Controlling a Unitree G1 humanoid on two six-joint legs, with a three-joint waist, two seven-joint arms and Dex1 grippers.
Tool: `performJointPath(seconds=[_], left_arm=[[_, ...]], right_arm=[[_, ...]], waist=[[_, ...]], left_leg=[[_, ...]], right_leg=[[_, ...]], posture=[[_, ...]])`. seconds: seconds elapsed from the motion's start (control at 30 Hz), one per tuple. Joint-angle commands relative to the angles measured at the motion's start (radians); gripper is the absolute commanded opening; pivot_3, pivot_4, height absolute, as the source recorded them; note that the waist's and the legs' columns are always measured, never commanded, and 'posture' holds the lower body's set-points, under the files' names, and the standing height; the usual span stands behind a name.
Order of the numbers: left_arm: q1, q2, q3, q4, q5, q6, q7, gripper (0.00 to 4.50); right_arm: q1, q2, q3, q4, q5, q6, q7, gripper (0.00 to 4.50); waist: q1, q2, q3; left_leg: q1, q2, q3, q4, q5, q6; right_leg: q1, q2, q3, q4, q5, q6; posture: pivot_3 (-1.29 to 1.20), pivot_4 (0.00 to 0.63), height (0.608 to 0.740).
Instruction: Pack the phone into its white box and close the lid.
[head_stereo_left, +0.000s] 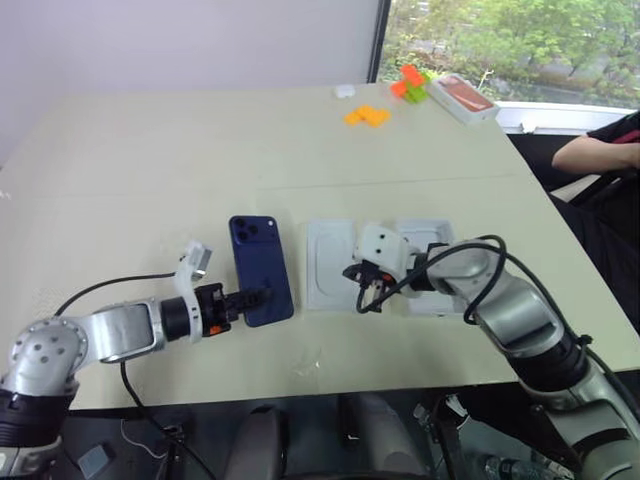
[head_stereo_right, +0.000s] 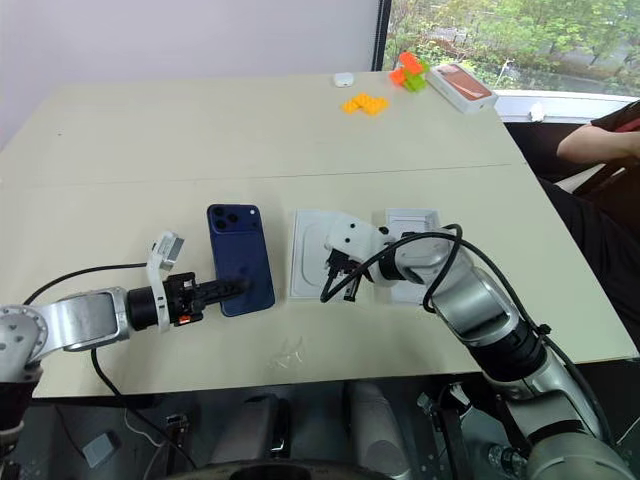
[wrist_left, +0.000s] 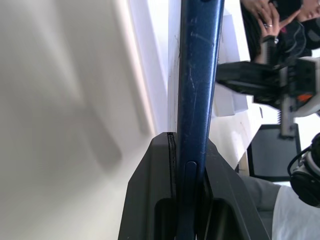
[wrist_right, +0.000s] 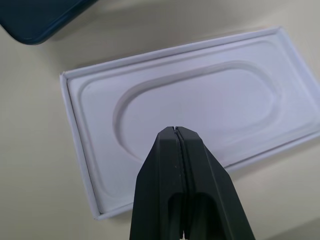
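From the head cameras I have the phone (head_stereo_left: 261, 268) as my landmark: it is held camera-side up above the table (head_stereo_left: 150, 150), and my left gripper (head_stereo_left: 252, 298) is clamped on its left long side, jaws narrowed onto the edge. Just to the right of the phone lies a white tray with an oblong recess (head_stereo_left: 330, 262). My right gripper (head_stereo_left: 364, 303) hovers over that tray's near right corner, pinched fully together and holding nothing. Beyond the right wrist, further right of the phone, another white box piece (head_stereo_left: 425, 240) is mostly hidden by the arm, so I cannot tell whether it is the box with the white floor or the lid. Far beyond the phone, by the window, are orange and green blocks (head_stereo_left: 368, 115) and an orange-topped box (head_stereo_left: 463, 97).

In the left wrist view the phone (wrist_left: 200, 80) runs edge-on between my two fingers (wrist_left: 150, 190), so the grip is firm on its flat faces.

In the right wrist view my shut fingers (wrist_right: 180, 170) point down at the recessed tray (wrist_right: 200, 110), with a corner of the phone (wrist_right: 35, 20) just beyond the tray's far edge.

I judge the step in hand to be picking up the phone. Next I need to find the white-floored box and lay the phone flat in it; the right arm should move away so I can see what lies under it.
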Motion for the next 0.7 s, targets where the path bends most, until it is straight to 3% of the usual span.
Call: performJointPath(seconds=[0.03, 0.37, 0.7], left_arm=[[-0.046, -0.002, -0.009, 0.012, -0.034, 0.009, -0.016, 0.03], [-0.035, -0.018, 0.006, 0.02, -0.042, 0.0, -0.011, 0.03], [-0.026, -0.023, -0.008, -0.018, -0.089, -0.023, 0.015, 0.03]], right_arm=[[-0.012, -0.013, 0.033, 0.006, -0.008, -0.053, 0.009, 0.0], [-0.009, -0.008, 0.125, 0.079, -0.051, -0.153, 0.032, 0.0], [0.041, -0.081, 0.117, -0.037, -0.019, -0.179, 0.132, 0.0]], waist=[[0.002, 0.0, 0.0], [0.005, 0.0, 0.0], [0.008, 0.0, 0.0]], left_leg=[[-0.001, 0.0, 0.0, 0.0, 0.0, 0.0], [-0.008, -0.001, -0.001, 0.002, 0.0, 0.0], [-0.007, -0.001, -0.001, 0.003, 0.0, 0.0]], right_leg=[[-0.001, 0.0, 0.0, 0.0, 0.0, 0.0], [-0.005, -0.003, -0.001, -0.001, 0.003, -0.003], [-0.004, -0.003, -0.001, 0.0, 0.003, -0.003]], posture=[[0.0, 0.15, 0.74], [0.0, 0.15, 0.74], [0.0, 0.15, 0.74]])
